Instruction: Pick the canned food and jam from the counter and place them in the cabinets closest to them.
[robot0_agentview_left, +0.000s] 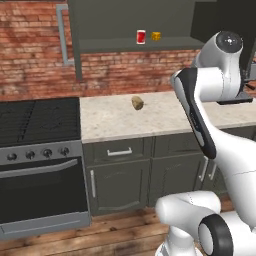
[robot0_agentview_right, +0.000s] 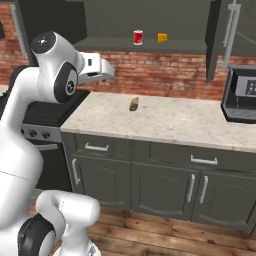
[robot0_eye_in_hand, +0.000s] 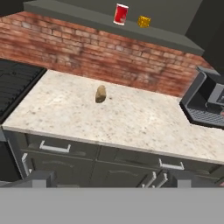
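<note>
The canned food (robot0_agentview_left: 141, 36) stands upright on the bottom shelf of the open upper cabinet (robot0_agentview_left: 130, 46), near the top centre of the left base view, with a small yellow wedge (robot0_agentview_left: 156, 36) just beside it to the right, the two apart. In the right base view the same pair sits at the top centre, can (robot0_agentview_right: 138, 37) left of wedge (robot0_agentview_right: 162, 37), and in the hand view they show at the upper middle, the can (robot0_eye_in_hand: 120, 14) slightly tilted in the frame because that view is rolled.

Below, the beige speckled tabletop (robot0_agentview_left: 165, 117) carries a brown potato-like lump (robot0_agentview_left: 137, 103) near its back, well apart from the shelf above. In the hand view the lump (robot0_eye_in_hand: 100, 93) lies left of centre on the slab. A black stove (robot0_agentview_left: 37, 120) adjoins the tabletop at the left of the left base view; a dark coffee machine sits at the right edge of the right base view.

The white arm (robot0_agentview_left: 200, 110) rises at the right of the left base view. The claw's (robot0_eye_in_hand: 111, 178) dark tips show spread wide at the bottom corners of the hand view, holding nothing.
</note>
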